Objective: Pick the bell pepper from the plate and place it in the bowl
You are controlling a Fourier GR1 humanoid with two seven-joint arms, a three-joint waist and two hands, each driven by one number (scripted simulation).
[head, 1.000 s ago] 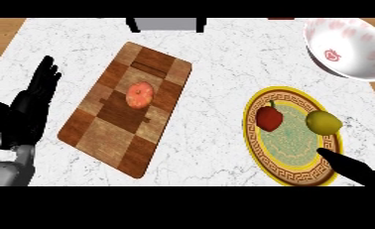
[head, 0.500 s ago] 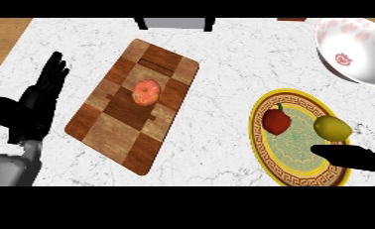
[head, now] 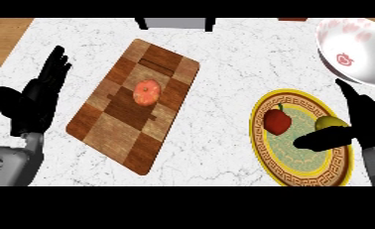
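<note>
A red bell pepper point(head: 278, 120) lies on the left part of a yellow-rimmed patterned plate point(head: 291, 169) at the lower right. A yellow-green fruit point(head: 331, 122) sits beside it on the same plate. The white bowl point(head: 348, 57) with red markings stands at the upper right edge. My right hand point(head: 350, 131) is open over the plate's right side, thumb stretched toward the pepper and fingers raised behind the yellow-green fruit; it partly hides that fruit. My left hand point(head: 35, 99) rests open at the left edge, fingers up.
A checkered wooden cutting board point(head: 132, 104) lies at the centre left with an orange-red round vegetable point(head: 147, 92) on it. A dark object with a grey middle point(head: 174, 23) stands at the counter's far edge. The counter's wooden side shows at the upper left.
My right hand has come further in over the plate, its fingers now rising beside the yellow-green fruit. The view has shifted slightly. The pepper and my left hand have stayed put.
</note>
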